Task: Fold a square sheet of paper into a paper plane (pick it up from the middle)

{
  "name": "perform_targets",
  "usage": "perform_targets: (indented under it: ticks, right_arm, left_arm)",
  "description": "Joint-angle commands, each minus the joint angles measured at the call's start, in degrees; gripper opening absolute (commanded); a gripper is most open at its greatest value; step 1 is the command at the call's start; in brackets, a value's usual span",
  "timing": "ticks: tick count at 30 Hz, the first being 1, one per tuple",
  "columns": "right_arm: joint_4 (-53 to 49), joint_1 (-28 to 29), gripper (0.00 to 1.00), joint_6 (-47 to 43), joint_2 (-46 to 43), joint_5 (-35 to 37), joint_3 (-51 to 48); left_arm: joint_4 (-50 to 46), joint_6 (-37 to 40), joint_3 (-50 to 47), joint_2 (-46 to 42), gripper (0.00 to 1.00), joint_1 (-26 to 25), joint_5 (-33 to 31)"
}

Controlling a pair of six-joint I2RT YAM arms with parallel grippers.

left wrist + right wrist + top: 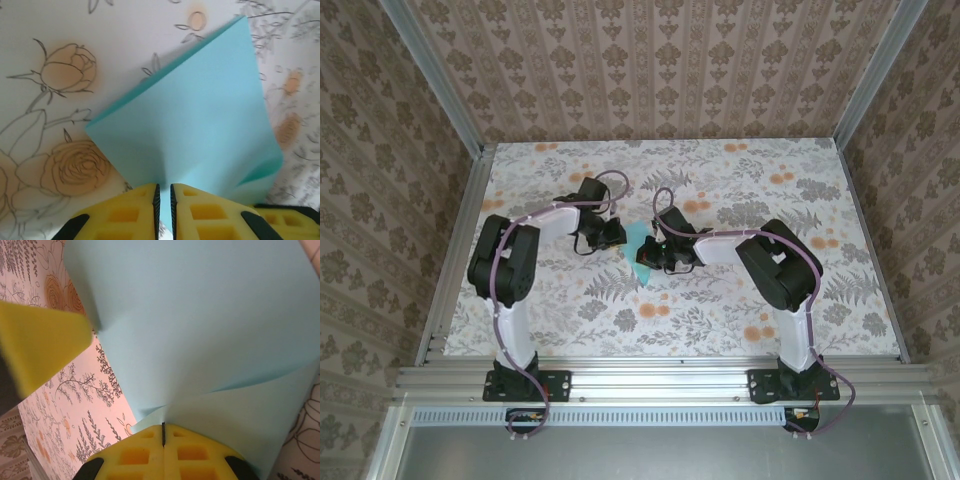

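The square sheet of paper (641, 243), turquoise blue, hangs just above the middle of the table between my two grippers. My left gripper (617, 234) is beside its left edge; in the left wrist view the yellow fingers (132, 207) stand almost together with the sheet (195, 120) seen beyond the empty narrow slit of the left gripper (165, 189). My right gripper (649, 257) is shut tight on the sheet's near edge (163, 426). From there the paper (200, 315) bends upward with one flap curling over at the right. A paper plane is out of view.
The floral tabletop (740, 310) lies under the sheet, with patterned walls at the back and both sides. In the right wrist view a yellow finger of the left gripper (42, 342) sits close at the left, beside the paper.
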Motion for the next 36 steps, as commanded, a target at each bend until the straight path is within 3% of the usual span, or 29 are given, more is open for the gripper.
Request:
perform_targets:
  ticks: [1,6,18,26,36]
  right_arm:
    - [-5.94,-0.29,0.00,-0.52,1.65,2.07,-1.13]
    - [-5.37,-0.24,0.00,-0.49,2.28,1.41,-1.23]
    - [-5.09,-0.29,0.00,-0.38,2.51,0.84,-1.26]
    - [-5.09,-0.29,0.00,-0.43,2.65,0.66,-1.22]
    - [-4.83,-0.23,0.00,-0.36,2.81,0.57,-1.28]
  left_arm:
    - [2.48,-1.84,-3.14,-5.60,0.16,-0.92,5.61]
    - [5.41,-4.45,-7.75,-7.69,0.14,-3.51,7.61]
    - [1.64,-2.41,-6.81,-3.62,0.21,-5.24,1.14]
    - [-0.10,-2.63,-6.70,-2.57,0.14,-4.99,-3.87]
    - [3.29,-3.36,-7.46,-3.90,0.18,-4.62,-0.12]
